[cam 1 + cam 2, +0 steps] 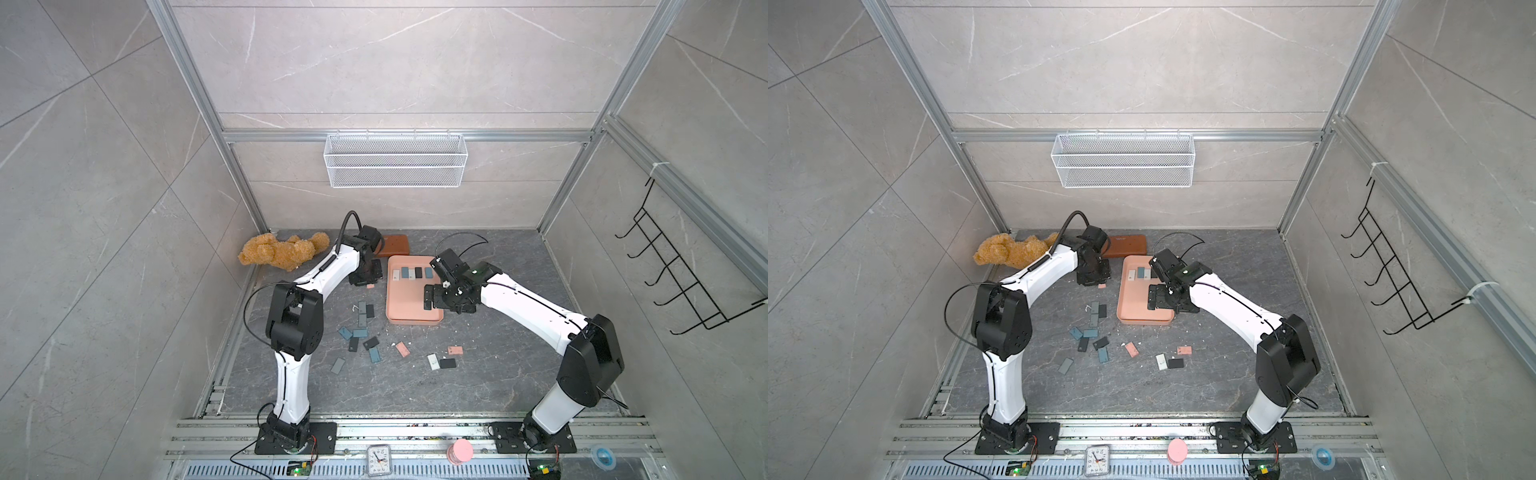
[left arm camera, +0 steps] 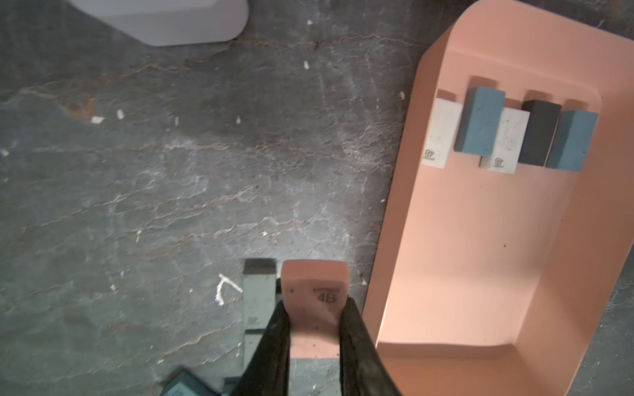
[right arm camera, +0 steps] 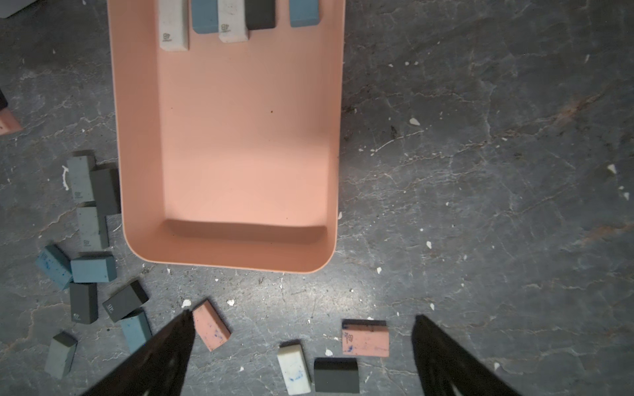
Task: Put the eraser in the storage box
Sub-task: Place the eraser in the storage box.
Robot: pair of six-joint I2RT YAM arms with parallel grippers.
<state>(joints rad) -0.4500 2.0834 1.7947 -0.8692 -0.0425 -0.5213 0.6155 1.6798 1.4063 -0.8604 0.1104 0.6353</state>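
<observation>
The left gripper, pinching the pink eraser, stands just beside the storage box, which in a top view lies at its 3 o'clock, long axis 12-to-6

The enclosure is lined with large light grey stone-effect wall panels marked by thin white veins. A silver aluminium extrusion frame forms the corner posts and a horizontal crossbar on the rear wall. A white rectangular wire mesh basket hangs from that crossbar, near its centre. A black wire hook rack is fixed to the right side rail. The work surface is a dark grey marbled slab with pale veins and scattered white crumbs. Silver slotted rails run along the front edge, and a small white square analogue clock sits just in front of them. Lighting is even and diffuse.
</observation>
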